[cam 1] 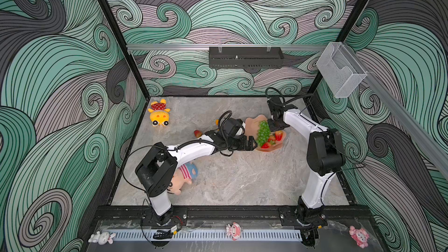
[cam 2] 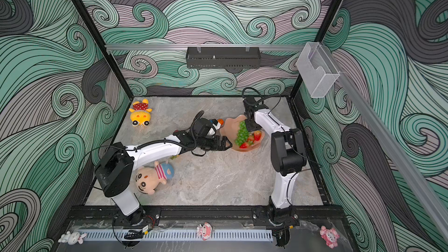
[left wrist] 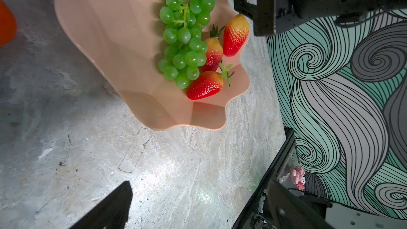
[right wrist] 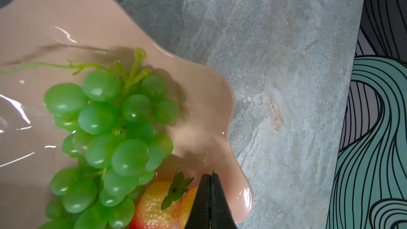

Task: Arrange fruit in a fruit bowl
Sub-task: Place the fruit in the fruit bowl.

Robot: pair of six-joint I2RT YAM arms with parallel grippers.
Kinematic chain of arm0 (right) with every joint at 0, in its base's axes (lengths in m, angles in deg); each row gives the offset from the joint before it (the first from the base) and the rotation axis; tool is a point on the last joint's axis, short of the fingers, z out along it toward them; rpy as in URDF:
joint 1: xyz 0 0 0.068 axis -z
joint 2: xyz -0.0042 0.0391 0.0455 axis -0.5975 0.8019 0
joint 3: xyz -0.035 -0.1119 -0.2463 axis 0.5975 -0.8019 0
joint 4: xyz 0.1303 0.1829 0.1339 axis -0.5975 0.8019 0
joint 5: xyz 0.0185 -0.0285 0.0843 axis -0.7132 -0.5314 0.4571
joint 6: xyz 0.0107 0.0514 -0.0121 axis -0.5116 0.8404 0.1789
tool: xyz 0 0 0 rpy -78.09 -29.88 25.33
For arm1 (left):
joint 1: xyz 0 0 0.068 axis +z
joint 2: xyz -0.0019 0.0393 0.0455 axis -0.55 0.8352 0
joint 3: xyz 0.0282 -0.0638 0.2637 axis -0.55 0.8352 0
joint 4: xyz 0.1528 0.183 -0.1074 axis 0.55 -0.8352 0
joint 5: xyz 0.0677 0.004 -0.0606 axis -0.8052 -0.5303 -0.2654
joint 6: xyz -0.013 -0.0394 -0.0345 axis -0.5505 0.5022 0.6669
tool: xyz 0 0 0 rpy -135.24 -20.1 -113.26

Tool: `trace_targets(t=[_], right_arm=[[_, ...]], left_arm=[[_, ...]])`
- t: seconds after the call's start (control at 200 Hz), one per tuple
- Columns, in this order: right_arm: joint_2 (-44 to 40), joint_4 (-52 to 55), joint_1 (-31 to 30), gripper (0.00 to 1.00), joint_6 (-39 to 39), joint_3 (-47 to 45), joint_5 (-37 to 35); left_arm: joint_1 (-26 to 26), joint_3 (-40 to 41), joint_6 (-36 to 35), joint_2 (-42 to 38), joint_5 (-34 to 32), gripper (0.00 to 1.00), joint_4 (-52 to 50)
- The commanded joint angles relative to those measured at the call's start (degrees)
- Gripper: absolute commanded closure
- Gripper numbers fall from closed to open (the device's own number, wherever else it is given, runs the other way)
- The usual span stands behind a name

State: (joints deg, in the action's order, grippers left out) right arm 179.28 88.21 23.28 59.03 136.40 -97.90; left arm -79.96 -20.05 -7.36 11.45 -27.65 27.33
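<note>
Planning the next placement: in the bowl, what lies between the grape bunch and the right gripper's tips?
A strawberry, green top showing, lies between the grape bunch and the shut right gripper; the right wrist view shows it.

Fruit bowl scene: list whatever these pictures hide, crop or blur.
- Orange fruit: a top view, mostly hidden behind the left arm; kind unclear.
- Loose strawberry: a top view, partly covered by that arm.
- Red-orange piece: left wrist view, cut off by the edge.
- Strawberries in the fruit bowl: right wrist view, cropped at the edge and covered by the shut right gripper.
</note>
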Motion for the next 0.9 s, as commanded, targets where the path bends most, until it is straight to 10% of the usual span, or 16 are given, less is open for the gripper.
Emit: trace_targets(t=[0.0,0.25,0.896], right_arm=[[1.6,1.5,0.2,0.94,-0.5,2.2,-0.7],[2.2,1.0,0.1,0.72,0.8,3.8,5.4],[-19.3,-8.7,-7.7,0.50,14.4,-12.2,8.7]], left_arm=[[0.0,-2.2,-0.9,-0.2,-0.8,0.01,-1.5],[0.1,-2.1,-1.3,-1.0,-1.6,0.01,-2.6],[0.8,11.2,-3.8,-22.6,-14.7,0.01,-11.7]])
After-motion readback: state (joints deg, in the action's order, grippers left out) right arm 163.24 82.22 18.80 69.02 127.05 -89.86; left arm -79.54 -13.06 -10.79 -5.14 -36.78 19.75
